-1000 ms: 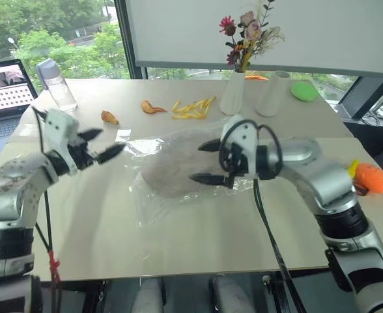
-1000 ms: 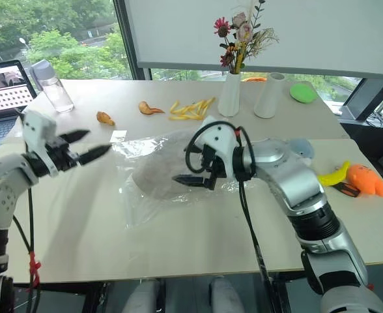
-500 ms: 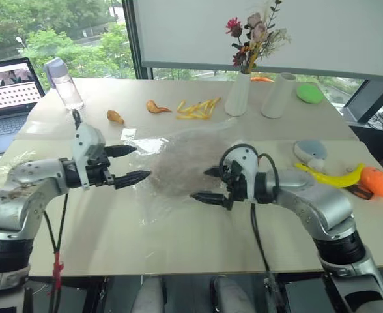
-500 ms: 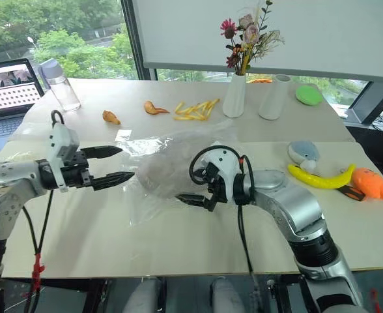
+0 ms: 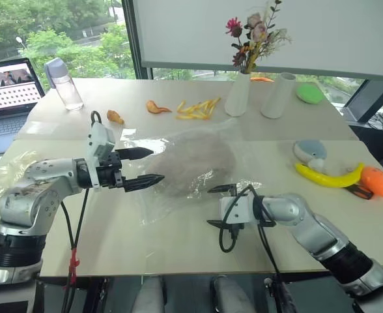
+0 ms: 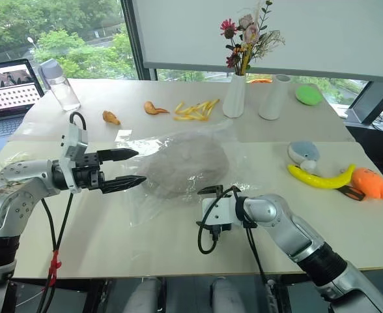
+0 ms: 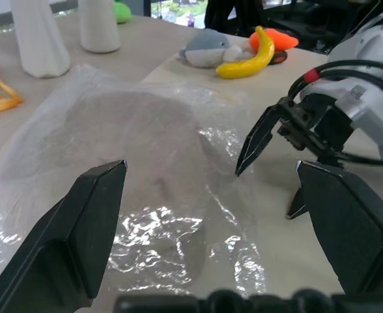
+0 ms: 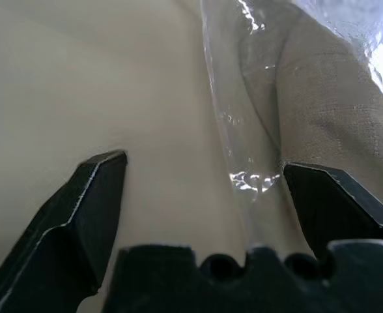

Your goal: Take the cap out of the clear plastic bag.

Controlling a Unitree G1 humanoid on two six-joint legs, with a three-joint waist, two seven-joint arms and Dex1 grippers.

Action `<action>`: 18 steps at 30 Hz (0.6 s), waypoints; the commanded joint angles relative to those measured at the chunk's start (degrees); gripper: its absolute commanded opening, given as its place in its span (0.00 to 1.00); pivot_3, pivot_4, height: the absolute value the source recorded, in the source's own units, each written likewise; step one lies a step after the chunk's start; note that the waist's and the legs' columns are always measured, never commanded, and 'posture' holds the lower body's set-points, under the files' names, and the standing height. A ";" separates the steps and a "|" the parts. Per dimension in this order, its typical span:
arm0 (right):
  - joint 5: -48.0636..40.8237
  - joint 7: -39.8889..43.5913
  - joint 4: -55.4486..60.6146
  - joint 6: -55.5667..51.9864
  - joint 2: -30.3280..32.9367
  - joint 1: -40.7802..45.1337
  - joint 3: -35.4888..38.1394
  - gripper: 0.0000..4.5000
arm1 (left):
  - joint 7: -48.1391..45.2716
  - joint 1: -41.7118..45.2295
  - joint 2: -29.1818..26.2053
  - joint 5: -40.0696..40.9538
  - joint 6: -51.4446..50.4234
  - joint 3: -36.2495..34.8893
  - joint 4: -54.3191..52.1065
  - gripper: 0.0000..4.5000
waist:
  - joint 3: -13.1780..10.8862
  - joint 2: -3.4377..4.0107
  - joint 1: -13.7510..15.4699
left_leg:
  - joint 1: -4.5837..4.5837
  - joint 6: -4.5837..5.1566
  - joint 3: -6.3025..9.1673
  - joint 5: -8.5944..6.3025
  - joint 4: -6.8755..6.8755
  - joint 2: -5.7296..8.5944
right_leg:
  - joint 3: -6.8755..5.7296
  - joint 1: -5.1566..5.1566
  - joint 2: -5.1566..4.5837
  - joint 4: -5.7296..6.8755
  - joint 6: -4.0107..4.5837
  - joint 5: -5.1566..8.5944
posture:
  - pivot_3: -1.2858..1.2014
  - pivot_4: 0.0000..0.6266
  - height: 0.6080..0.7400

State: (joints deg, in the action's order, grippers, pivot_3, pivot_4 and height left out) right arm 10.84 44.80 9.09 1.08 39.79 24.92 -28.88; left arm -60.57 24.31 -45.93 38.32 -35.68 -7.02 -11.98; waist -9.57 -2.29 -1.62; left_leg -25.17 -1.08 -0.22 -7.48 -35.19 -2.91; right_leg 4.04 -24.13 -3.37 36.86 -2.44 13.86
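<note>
The beige cap (image 5: 197, 163) lies mid-table inside the clear plastic bag (image 5: 157, 202), which spreads crinkled around it. My left gripper (image 5: 154, 166) hovers open at the bag's left side, fingers pointing right at the cap. In the left wrist view the cap (image 7: 126, 137) shows through the film between my open fingers (image 7: 94, 222). My right gripper (image 5: 215, 206) sits low over the table at the bag's near right edge, open, with nothing between its fingers. In the right wrist view the bag's edge (image 8: 240, 153) and the cap's fabric (image 8: 335, 111) lie just ahead of the fingertips (image 8: 97, 195).
A vase of flowers (image 5: 239, 91) and a white vase (image 5: 276, 94) stand behind the bag. Yellow fries (image 5: 195, 107), a bottle (image 5: 64, 85) and a laptop (image 5: 9, 91) are at back left. A shark toy (image 5: 311, 151), banana (image 5: 328, 176) and orange toy (image 5: 380, 182) lie right.
My right gripper has sunk from above the bag to just over the table at the bag's near edge and rolled. My left gripper has moved right, up to the bag's side.
</note>
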 commanded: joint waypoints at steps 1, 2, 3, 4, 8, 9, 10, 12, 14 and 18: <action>5.66 -5.48 -5.91 3.84 -2.93 3.71 1.39 1.00 | 0.58 -0.23 -0.99 0.33 -0.33 -1.63 -2.01 1.00 | 0.00 0.00 -0.19 | 0.00 0.00 0.00 0.00 0.00 0.00 | 0.00 -0.02 0.00 0.01 0.02 -0.02 | 0.52 0.24 1.00; 7.05 -7.17 -7.97 4.80 -4.12 5.17 1.78 1.00 | 0.78 -0.33 -1.06 0.37 -0.41 -1.68 -2.21 1.00 | 0.00 0.00 -0.29 | 0.00 0.00 0.00 0.00 -0.01 0.00 | 0.00 -0.01 0.00 0.03 0.04 -0.04 | 0.52 0.24 1.00; 8.27 -8.94 -10.34 5.89 -5.42 6.96 2.06 1.00 | 1.05 -0.42 -1.11 0.39 -0.49 -1.78 -2.50 1.00 | 0.00 0.00 -0.33 | 0.00 0.00 0.00 0.01 -0.02 0.00 | 0.01 -0.02 -0.01 0.04 0.04 -0.05 | 0.52 0.24 1.00; 9.44 -10.33 -12.43 6.68 -6.45 8.56 2.05 1.00 | 1.30 -0.49 -1.08 0.42 -0.53 -1.93 -2.77 1.00 | 0.00 0.00 -0.45 | 0.00 0.00 0.00 0.01 -0.02 0.01 | 0.00 -0.02 -0.01 0.04 0.04 -0.05 | 0.52 0.24 1.00; 14.05 -14.46 -20.95 9.75 -9.91 12.62 0.66 1.00 | 2.90 -0.45 0.14 2.10 -1.17 -3.29 -3.81 1.00 | 0.00 0.00 -0.67 | -0.03 0.00 0.02 0.00 0.05 0.01 | 0.00 -0.05 0.00 0.05 -0.24 -0.20 | 0.52 0.24 1.00; 15.07 -15.53 -23.06 10.32 -10.84 13.44 0.30 1.00 | 3.13 -0.48 0.13 2.17 -1.34 -3.33 -4.19 1.00 | 0.00 0.00 -0.67 | -0.03 0.00 0.02 0.00 0.13 0.02 | 0.01 -0.06 0.00 0.04 -0.25 -0.21 | 0.52 0.24 1.00; 16.06 -16.64 -25.67 10.95 -11.88 14.38 -0.13 1.00 | 3.42 -0.56 0.13 2.14 -1.38 -3.32 -4.59 1.00 | 0.00 0.00 -0.68 | -0.05 0.00 0.05 0.00 0.16 0.03 | 0.00 -0.07 0.01 0.05 -0.20 -0.21 | 0.52 0.24 1.00; 17.46 -18.15 -29.77 12.06 -13.36 15.46 -0.49 1.00 | 3.99 -0.73 0.13 2.20 -1.49 -3.43 -5.16 1.00 | 0.00 0.00 -0.74 | -0.07 0.00 0.07 0.00 0.22 0.04 | 0.00 -0.10 0.02 0.05 0.02 -0.31 | 0.52 0.24 1.00; 18.94 -19.05 -34.34 13.59 -14.68 16.29 -1.50 1.00 | 4.49 -0.86 0.23 2.26 -1.66 -3.59 -5.42 1.00 | 0.00 0.00 -0.98 | -0.06 0.00 0.09 0.00 0.21 0.04 | 0.00 -0.07 0.02 0.06 0.03 -0.32 | 0.52 0.24 1.00; 21.10 -21.70 -42.27 16.27 -17.62 18.26 -2.95 1.00 | 5.12 -1.09 0.47 2.34 -1.64 -3.49 -5.74 1.00 | 0.01 -0.02 -1.56 | 0.28 0.01 0.08 0.01 0.12 0.03 | 0.00 0.18 0.03 0.13 -0.05 -0.26 | 0.52 0.24 1.00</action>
State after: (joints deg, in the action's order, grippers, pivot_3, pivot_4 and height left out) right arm 29.36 24.25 -27.91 16.61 23.18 42.95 -29.99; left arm -55.81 22.90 -45.51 39.89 -37.59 -9.13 -15.57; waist -9.56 -2.31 -3.18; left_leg -24.70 -1.08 -0.14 -7.48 -35.06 -2.88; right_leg 4.05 -23.80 -3.34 36.99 -2.46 13.66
